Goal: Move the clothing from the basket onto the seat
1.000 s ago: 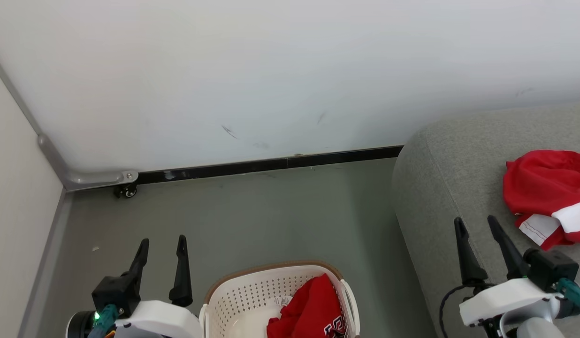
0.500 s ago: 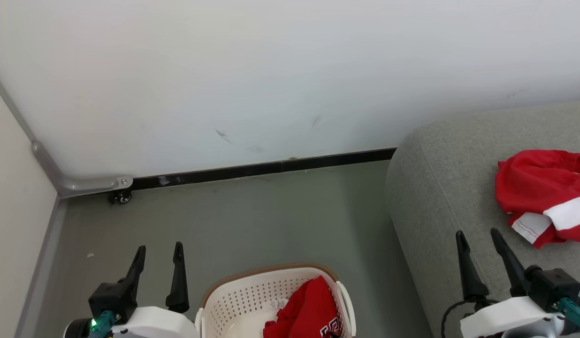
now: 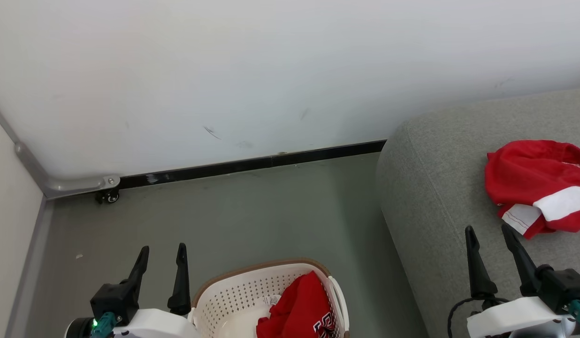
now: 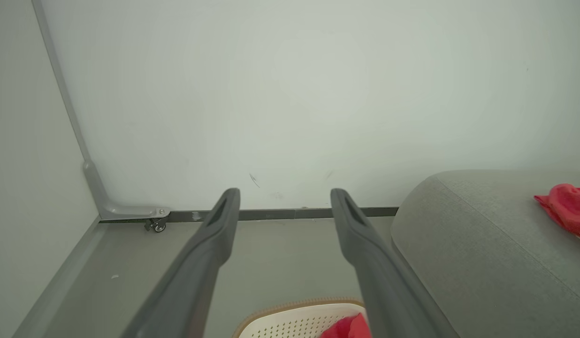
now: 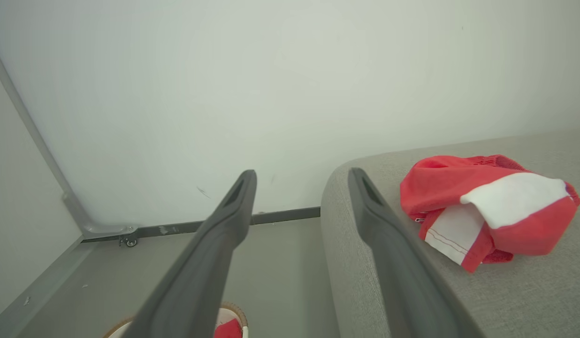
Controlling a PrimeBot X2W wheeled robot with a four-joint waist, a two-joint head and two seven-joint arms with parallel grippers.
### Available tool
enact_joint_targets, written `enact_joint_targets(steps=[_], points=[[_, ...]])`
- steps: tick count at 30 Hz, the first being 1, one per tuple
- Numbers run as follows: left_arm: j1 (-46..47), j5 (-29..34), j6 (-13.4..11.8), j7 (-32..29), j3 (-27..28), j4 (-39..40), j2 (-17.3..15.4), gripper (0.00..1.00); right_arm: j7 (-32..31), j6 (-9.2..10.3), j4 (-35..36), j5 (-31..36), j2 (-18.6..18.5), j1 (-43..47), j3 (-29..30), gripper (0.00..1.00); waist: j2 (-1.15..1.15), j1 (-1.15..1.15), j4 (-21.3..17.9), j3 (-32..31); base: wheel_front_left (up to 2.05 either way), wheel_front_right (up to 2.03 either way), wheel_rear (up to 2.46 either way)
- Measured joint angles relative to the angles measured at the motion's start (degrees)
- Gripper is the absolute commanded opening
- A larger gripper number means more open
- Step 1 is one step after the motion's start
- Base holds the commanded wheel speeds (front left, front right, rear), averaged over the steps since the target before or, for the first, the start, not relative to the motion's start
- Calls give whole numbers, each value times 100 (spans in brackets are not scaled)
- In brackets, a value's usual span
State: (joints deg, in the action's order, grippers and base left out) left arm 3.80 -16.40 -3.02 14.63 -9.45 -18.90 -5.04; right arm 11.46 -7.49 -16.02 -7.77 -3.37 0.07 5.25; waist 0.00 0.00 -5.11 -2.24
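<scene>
Going from the left: the left gripper (image 3: 163,248) hangs over the floor (image 3: 252,211) with its two dark fingers spread and nothing between them. Just to its right is the basket (image 3: 243,287). The red jersey (image 3: 299,310) left inside is bunched up against the basket's right-hand wall. So from that gripper the jersey lies to the right, lower down, and a bit closer to the robot's body than the fingertips. The heap peaks at its far end, but its near part is cut off at the bottom of the head view, so I can't tell which way it really runs.

Past a strip of bare floor comes the seat (image 3: 435,188). The right gripper (image 3: 488,230) hovers over the seat's front-left part, fingers also apart and empty. Further right a second jersey (image 3: 534,183) is already crumpled on the cushion, white band showing.

My take: the left arm is the nearer one, with the basket right beside its wrist. The right gripper is well apart from the basket, with the floor gap and the seat's rounded edge in between. I'd guess the grab means swinging the left gripper right and tipping it down into the basket.
</scene>
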Motion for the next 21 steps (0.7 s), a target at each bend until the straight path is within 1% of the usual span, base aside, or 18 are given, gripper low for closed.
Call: enact_joint_targets(steps=[13, 21], points=[[6, 51, 30, 0, -15, 27, 1, 100, -197, 0, 501, 110, 67, 148, 29, 100, 0, 0, -205, 147, 0, 0, 0], [79, 103, 58, 0, -115, 14, 0, 100, -277, 0, 730, 115, 94, 283, 147, 100, 0, 0, -334, 259, 0, 0, 0]])
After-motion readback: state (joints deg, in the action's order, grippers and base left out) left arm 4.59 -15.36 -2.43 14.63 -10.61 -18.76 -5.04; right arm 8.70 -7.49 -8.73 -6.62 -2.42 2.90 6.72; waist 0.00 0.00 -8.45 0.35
